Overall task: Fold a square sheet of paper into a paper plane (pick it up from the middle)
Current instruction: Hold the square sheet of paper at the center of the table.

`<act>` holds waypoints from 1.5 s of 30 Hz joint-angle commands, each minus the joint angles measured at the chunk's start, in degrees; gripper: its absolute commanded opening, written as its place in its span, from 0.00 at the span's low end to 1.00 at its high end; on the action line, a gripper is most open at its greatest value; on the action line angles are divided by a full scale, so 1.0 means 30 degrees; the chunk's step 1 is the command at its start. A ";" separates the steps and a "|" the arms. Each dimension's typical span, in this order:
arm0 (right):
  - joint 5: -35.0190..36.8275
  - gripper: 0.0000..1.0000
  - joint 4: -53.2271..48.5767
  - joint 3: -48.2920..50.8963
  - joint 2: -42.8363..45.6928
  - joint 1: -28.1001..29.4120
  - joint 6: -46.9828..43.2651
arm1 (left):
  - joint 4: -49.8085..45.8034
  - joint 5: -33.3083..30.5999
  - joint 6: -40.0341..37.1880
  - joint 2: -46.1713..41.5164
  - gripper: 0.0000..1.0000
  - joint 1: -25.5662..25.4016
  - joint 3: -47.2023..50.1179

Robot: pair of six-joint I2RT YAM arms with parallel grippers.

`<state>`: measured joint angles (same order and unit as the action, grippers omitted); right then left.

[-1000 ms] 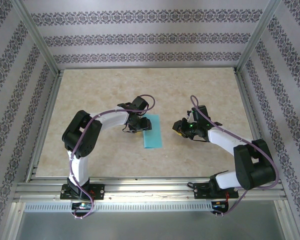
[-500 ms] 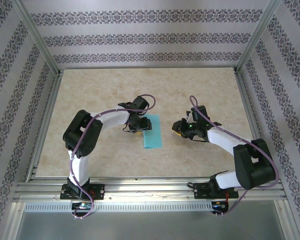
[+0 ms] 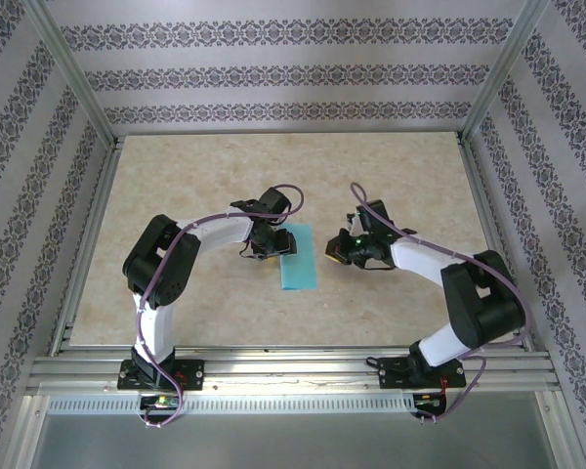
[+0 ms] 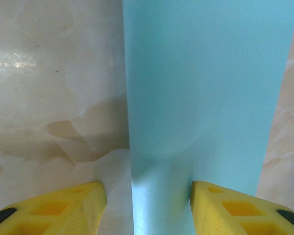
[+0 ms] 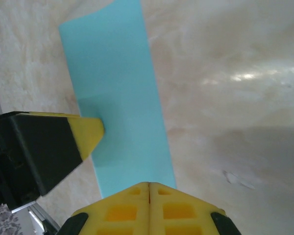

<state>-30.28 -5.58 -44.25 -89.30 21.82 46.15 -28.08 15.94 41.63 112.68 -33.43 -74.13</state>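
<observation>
A beige marbled table [image 3: 176, 176] sits inside a metal frame [image 3: 78, 88], with walls [image 3: 283, 78] papered in grey ornamental bands. The paper [image 3: 297, 259], a narrow turquoise strip, lies flat mid-table with its long axis running near to far. The left gripper [image 3: 267, 246] stands spread astride the paper's left edge about midway along. The right gripper [image 3: 340, 250], fingers pressed together, is just right of the paper.

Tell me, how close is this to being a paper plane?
Done: the turquoise sheet lies on the table as a narrow strip, apparently folded in half. In hand: the open left gripper straddles one long edge; the right gripper, shut, sits beside the other. Left: nose and wing folds.
</observation>
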 commanded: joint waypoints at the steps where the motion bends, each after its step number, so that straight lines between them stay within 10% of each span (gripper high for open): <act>1: 0.1214 0.00 -0.0753 -0.1493 -0.1104 0.0756 -0.0866 | 0.0100 -0.1155 0.0113 0.1406 0.52 -0.0194 0.0769; 38: 0.0725 0.00 -0.3376 -0.3110 -0.6328 0.1211 -0.4840 | 0.1354 -0.0111 0.0714 -0.2323 0.54 -0.0124 0.1291; 45: 0.0516 0.00 -0.4064 -0.3552 -0.6445 0.0899 -0.5294 | 0.6646 0.3282 0.1434 -0.3811 0.37 0.0519 0.3387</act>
<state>-32.21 -10.28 -55.79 -106.65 24.95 32.53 -17.56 20.67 44.51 102.43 -32.84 -66.06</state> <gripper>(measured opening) 0.049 0.386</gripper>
